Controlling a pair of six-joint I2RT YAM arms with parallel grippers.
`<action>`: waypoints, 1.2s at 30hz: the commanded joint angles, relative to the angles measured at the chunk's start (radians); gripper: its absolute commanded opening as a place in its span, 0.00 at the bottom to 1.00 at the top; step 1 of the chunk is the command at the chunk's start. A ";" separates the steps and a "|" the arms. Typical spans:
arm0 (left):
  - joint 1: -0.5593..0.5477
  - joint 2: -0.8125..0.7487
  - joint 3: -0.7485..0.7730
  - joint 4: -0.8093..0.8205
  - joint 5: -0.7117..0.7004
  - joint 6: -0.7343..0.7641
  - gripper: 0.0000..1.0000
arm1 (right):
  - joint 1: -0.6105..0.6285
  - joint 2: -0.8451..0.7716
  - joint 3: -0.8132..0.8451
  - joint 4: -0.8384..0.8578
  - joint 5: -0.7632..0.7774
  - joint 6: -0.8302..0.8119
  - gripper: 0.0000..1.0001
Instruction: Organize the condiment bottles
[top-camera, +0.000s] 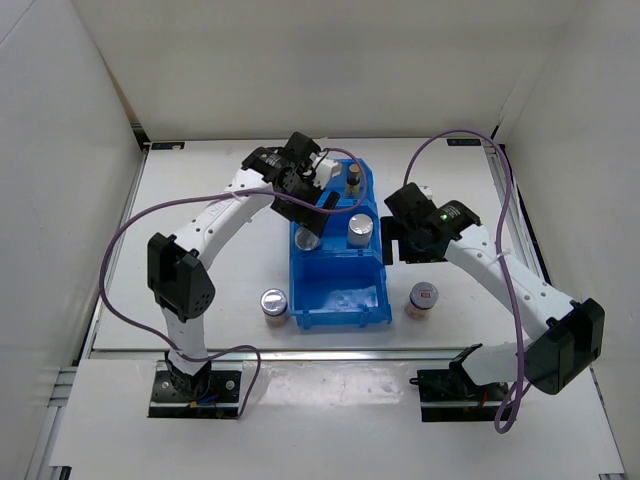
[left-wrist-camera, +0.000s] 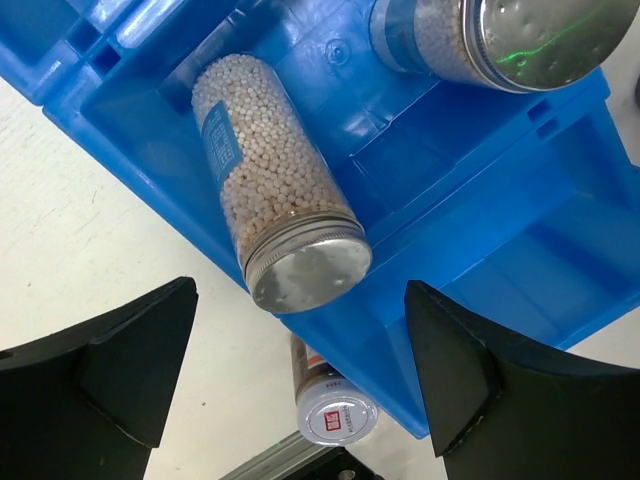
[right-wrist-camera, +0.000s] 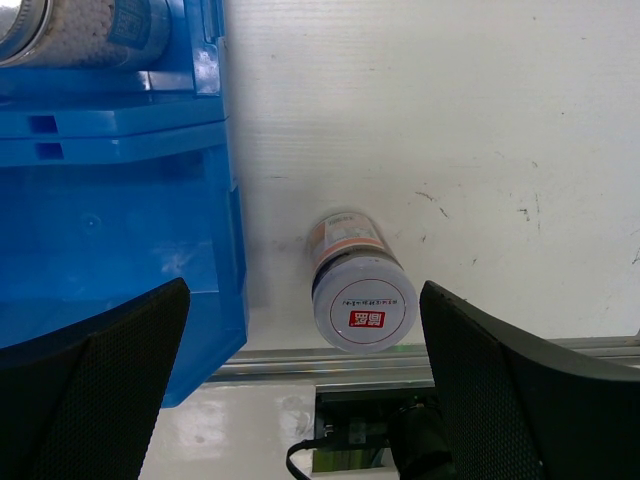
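Two white silver-topped shakers (top-camera: 360, 230) (top-camera: 307, 238) stand in the middle compartment of the blue bin (top-camera: 345, 300). In the left wrist view one shaker (left-wrist-camera: 285, 200) is below my open left gripper (left-wrist-camera: 300, 370), the other (left-wrist-camera: 500, 40) at the top right. One brown bottle (top-camera: 353, 178) stands in the bin's back compartment; a second is hidden. One short jar (top-camera: 274, 303) stands left of the bin, also in the left wrist view (left-wrist-camera: 335, 410). The other jar (top-camera: 422, 298) stands right of it, under my open right gripper (right-wrist-camera: 310, 390) in the right wrist view (right-wrist-camera: 362, 295). My left gripper (top-camera: 312, 203) and right gripper (top-camera: 400, 240) are empty.
The bin's front compartment (top-camera: 340, 280) holds nothing. The table's metal front edge (right-wrist-camera: 300, 362) runs just past the right jar. White walls enclose the table on three sides. Purple cables loop over both arms.
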 joint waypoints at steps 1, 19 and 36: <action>0.003 -0.004 0.065 -0.035 0.012 0.021 0.94 | -0.003 -0.023 0.004 0.007 0.000 -0.003 0.99; -0.040 -0.142 -0.202 0.218 -0.191 -0.001 1.00 | -0.003 -0.206 0.033 -0.030 -0.010 -0.035 0.99; -0.078 -0.061 -0.248 0.301 -0.173 -0.020 0.99 | -0.003 -0.217 0.024 -0.049 0.033 -0.024 0.99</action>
